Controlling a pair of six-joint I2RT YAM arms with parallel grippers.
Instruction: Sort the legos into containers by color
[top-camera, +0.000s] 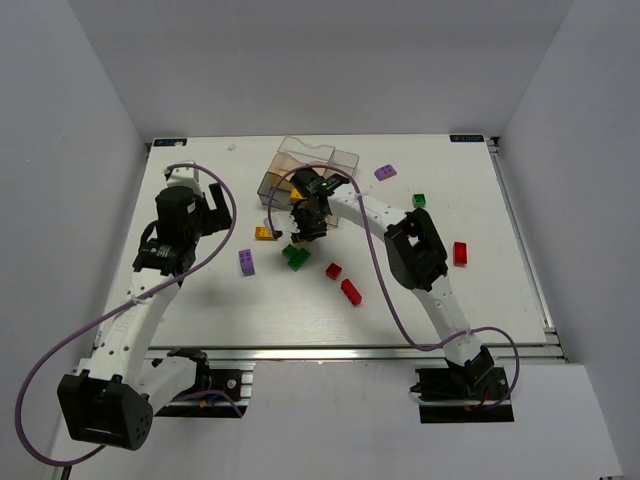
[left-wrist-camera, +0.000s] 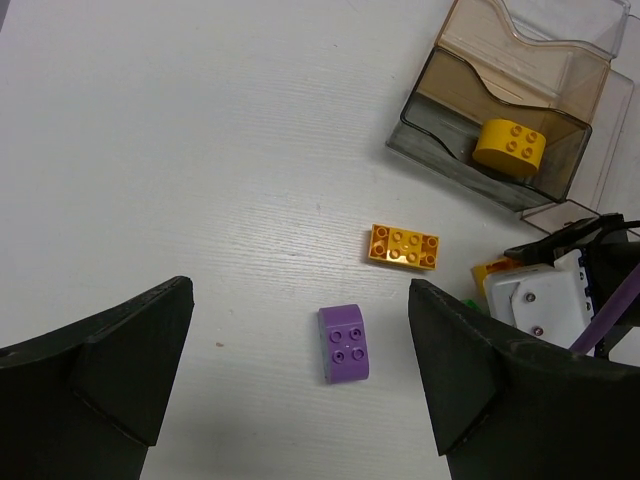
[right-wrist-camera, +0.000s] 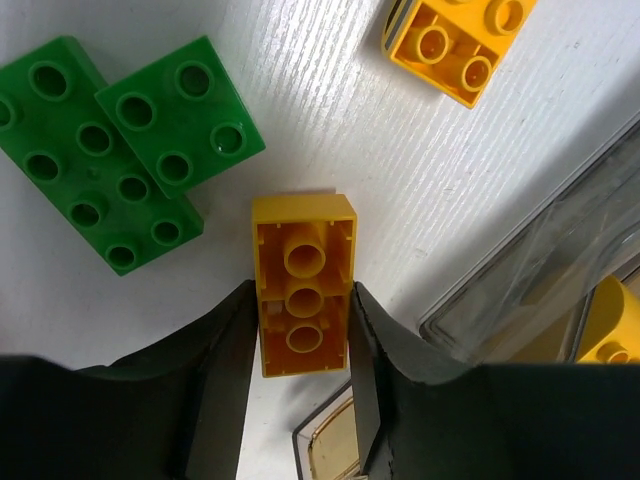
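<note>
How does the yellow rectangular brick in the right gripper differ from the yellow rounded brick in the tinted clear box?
The yellow rectangular brick is clamped by the right gripper; the yellow rounded brick lies in a tinted box compartment. The rectangular one shows its hollow underside, the rounded one four studs. Both are yellow.

Lab bench (top-camera: 230, 310), white-walled robot enclosure (top-camera: 330, 70)
</note>
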